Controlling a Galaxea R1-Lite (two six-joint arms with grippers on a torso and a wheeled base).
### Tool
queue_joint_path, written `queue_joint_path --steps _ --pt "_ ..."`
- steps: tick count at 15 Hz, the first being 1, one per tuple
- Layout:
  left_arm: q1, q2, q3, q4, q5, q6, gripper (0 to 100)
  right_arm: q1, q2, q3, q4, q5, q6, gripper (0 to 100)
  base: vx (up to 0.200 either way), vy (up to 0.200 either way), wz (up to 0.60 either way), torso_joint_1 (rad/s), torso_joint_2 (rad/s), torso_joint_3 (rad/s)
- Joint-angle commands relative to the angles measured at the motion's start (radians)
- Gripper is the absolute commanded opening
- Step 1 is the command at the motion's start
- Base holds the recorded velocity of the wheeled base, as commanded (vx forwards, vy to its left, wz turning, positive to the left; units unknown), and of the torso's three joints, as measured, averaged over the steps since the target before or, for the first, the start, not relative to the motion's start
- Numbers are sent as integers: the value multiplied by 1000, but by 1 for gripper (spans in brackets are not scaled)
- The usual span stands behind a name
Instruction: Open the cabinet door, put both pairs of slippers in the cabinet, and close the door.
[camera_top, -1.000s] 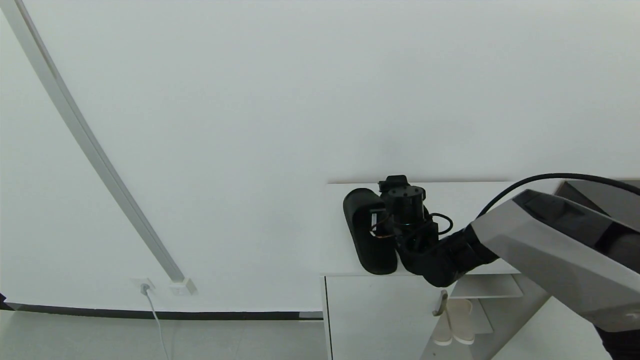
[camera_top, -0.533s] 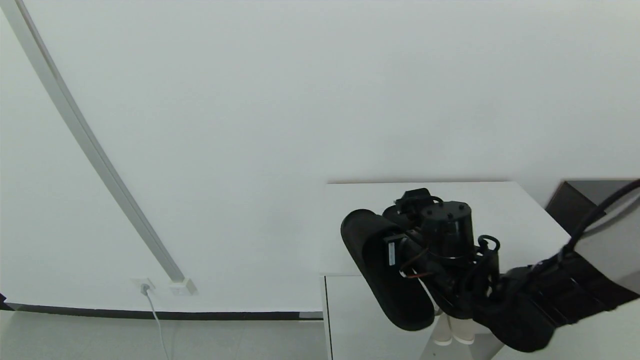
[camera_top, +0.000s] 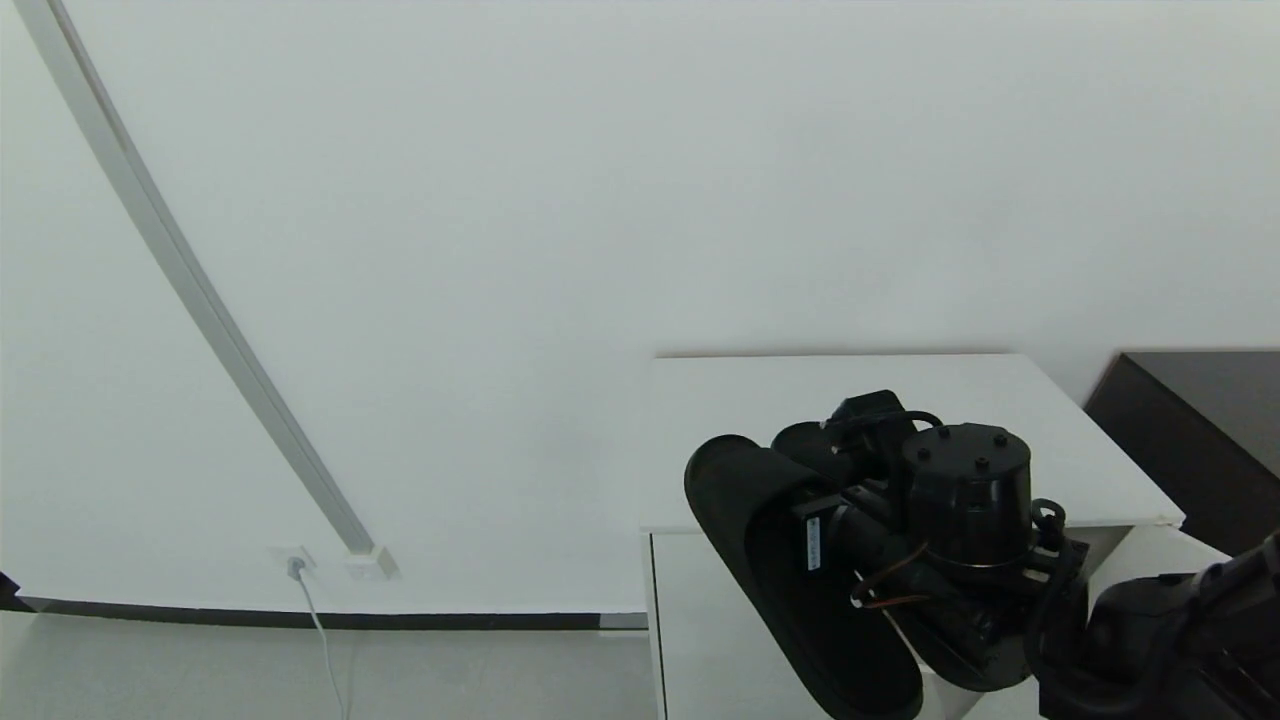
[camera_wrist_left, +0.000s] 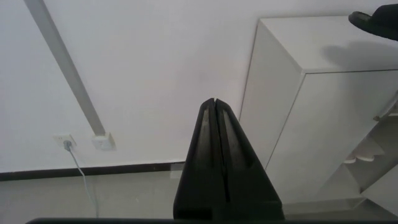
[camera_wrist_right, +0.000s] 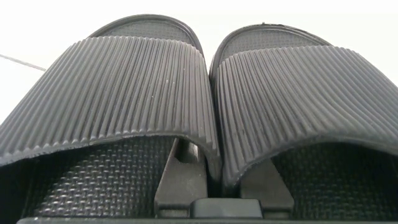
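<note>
Since 1.0 s ago the right arm has drawn back from over the cabinet (camera_top: 740, 410) top and come up a little. The black slippers (camera_top: 800, 570) it carries now hang ahead of the cabinet's front edge, toes up and tilted, soles turned to my left. The head view has shifted a little as well.

The right gripper (camera_wrist_right: 219, 180) is clamped on the pair: one finger sits under each ribbed strap, pinching the two inner side walls together. The slippers lie side by side, touching.

On an inner shelf I make out the pale slippers (camera_wrist_left: 359, 158), small in the left wrist view.

The left gripper (camera_wrist_left: 215, 124) has its fingers pressed together with nothing between them. It hangs off the cabinet's left side.

On the wall: a slanted conduit (camera_top: 190, 290) and a socket (camera_top: 293, 565) with a cord plugged in.
</note>
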Motion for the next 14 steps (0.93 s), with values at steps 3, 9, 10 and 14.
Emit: queue_joint_path --steps 3,9,10,14 --pt "0 2 0 0 -1 0 0 9 -7 6 -2 -2 -1 0 -200 0 0 -10 -1 5" --pt "0 0 0 0 1 -3 0 13 -7 12 -2 -7 -3 0 -100 0 0 0 2 1" --pt "0 0 0 0 1 -3 0 13 -7 12 -2 -7 -3 0 0 0 0 0 0 0" --pt "0 2 0 0 1 -4 0 23 -5 28 -28 -7 -7 0 0 0 0 0 0 0"
